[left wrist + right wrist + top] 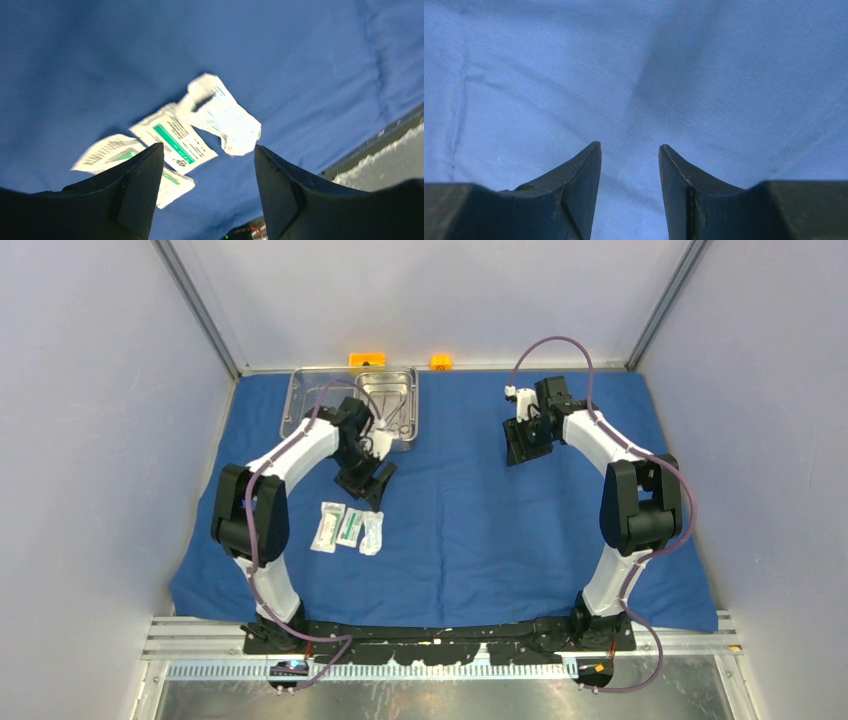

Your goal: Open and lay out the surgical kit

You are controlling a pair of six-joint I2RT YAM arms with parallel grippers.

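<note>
Near-left on the flat blue wrap (pixel 500 530): three packets (pixel 346 527) laid out | left gripper (pixel 368 490) open just above them, empty | right gripper (pixel 630 146) open, empty, far right | basket (pixel 300 405) and tray (pixel 412 410) far-left, probably not sorted yet

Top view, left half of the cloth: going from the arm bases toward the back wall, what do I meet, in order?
three packets → left tool, open above them → steel basket → orange block at the back edge.

Three packets (pixel 346 527) flat on blue wrap (pixel 480 530)
</note>
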